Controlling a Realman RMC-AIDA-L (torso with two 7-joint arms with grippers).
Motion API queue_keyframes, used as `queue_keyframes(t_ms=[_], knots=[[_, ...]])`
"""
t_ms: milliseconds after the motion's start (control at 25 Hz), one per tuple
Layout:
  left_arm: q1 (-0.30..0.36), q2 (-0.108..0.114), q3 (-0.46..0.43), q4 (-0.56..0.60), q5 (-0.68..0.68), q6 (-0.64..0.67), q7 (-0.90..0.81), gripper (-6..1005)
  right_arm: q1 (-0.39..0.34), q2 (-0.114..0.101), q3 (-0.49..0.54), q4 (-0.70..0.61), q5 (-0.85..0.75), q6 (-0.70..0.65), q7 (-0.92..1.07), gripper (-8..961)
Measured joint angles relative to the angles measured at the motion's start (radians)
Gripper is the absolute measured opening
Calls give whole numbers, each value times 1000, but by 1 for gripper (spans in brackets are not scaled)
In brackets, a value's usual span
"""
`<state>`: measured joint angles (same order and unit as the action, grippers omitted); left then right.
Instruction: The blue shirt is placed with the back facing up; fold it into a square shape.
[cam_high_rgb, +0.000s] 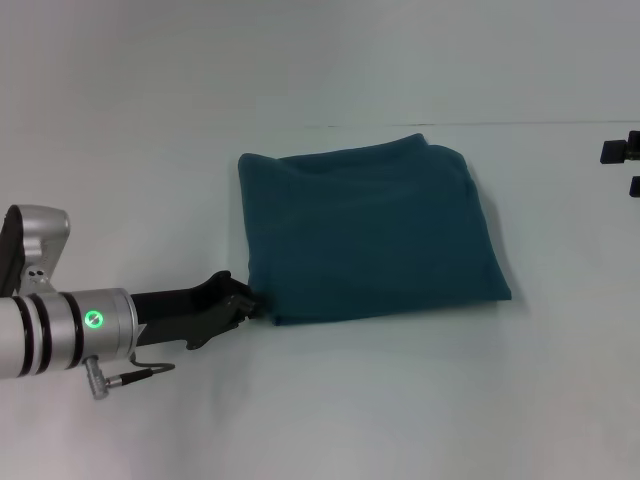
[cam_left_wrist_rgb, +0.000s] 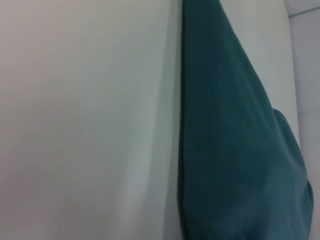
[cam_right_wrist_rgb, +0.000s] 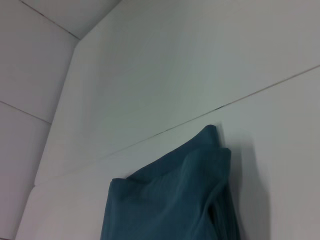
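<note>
One gripper matters here: the left gripper (cam_high_rgb: 250, 300) lies low on the table (cam_high_rgb: 150, 120), its dark fingers reaching to the near-left corner of the shirt (cam_high_rgb: 365, 235), touching or all but touching the cloth. Whether those fingers are spread, pressed together or pinching the hem I cannot tell; the tips merge with the fabric's edge and the left wrist view shows no fingers at all, only the shirt's straight left edge running away across the white surface. From this gripper the shirt lies ahead and to the right, its whole body spread beyond the corner. The right gripper (cam_high_rgb: 620, 150) sits far off at the right edge of the head view, well apart from the cloth, state unclear, so the left arm is plainly the nearer. The shirt rests near the table's middle, already a compact, roughly square bundle of several layers, plain side up. Its slightly longer axis seems to run left to right, turned a little so the left side sits nearer the robot. The far edge shows soft rumpled folds, the near edge is clean. Any further tidying would, I judge, start from that near-left corner.
</note>
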<state>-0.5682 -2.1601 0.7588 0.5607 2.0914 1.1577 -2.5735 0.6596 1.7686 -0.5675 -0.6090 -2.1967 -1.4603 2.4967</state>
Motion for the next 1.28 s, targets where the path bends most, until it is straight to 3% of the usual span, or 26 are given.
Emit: queue_keyframes(t_ms=[280, 600, 1040, 1280], knots=[[25, 10, -7, 9, 4, 58, 33, 36, 0, 0, 8, 7, 0, -2, 3, 916], [101, 20, -17, 66, 7, 118, 27, 32, 0, 2, 10, 11, 0, -4, 5, 916], [111, 41, -90, 92, 92, 171, 27, 74, 2, 9, 2, 11, -1, -5, -3, 916], [178, 61, -236, 211, 90, 248, 96, 311, -2, 6, -5, 8, -10, -17, -27, 915]])
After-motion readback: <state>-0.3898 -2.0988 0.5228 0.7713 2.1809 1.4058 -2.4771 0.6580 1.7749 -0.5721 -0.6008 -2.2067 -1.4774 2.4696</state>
